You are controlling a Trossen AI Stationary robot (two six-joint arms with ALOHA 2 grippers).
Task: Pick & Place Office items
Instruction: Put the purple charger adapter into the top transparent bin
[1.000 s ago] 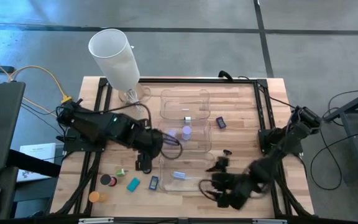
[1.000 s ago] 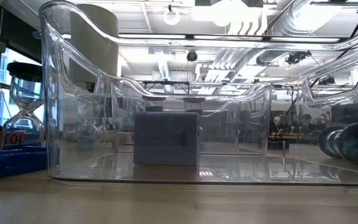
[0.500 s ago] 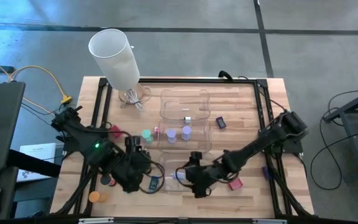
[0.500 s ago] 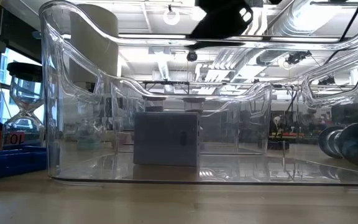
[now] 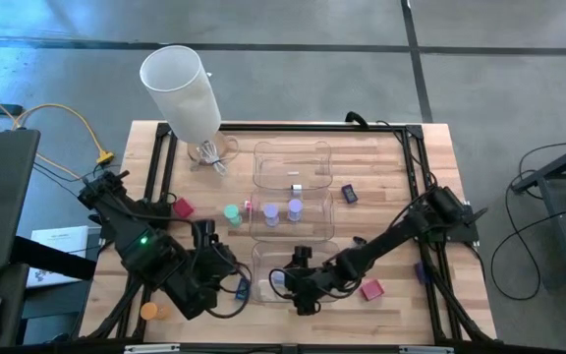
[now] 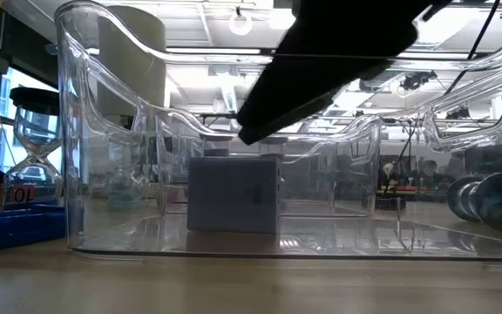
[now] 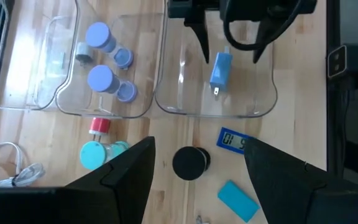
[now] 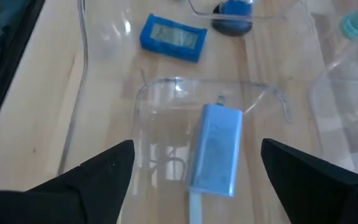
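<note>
I see the right gripper [image 8: 191,168] poised over the near clear tray [image 5: 263,258], its 2 dark fingers [image 8: 86,180] spread wide with nothing between them. Directly beneath the gap lies a flat, smooth blue charger block [image 8: 216,149] with metal prongs, resting on the tray floor and untouched. The tray is glossy, thin-walled plastic with rounded corners.

The left gripper [image 7: 197,165] hangs above the near-left part of the wooden table [image 5: 401,167], fingers parted and empty. Below it sits a short black cylinder [image 7: 190,163]. Just beside that are a small blue rectangular clock [image 7: 234,140] with a pale display and a flat teal rectangle [image 7: 238,200].

A red-capped piece [image 7: 99,126] and a teal cylinder [image 7: 95,154] lie left of the black one. 2 lilac cylinders [image 7: 102,79] stand in the middle tray [image 7: 61,99]. A pink block [image 5: 370,289] lies right of the near tray.
</note>
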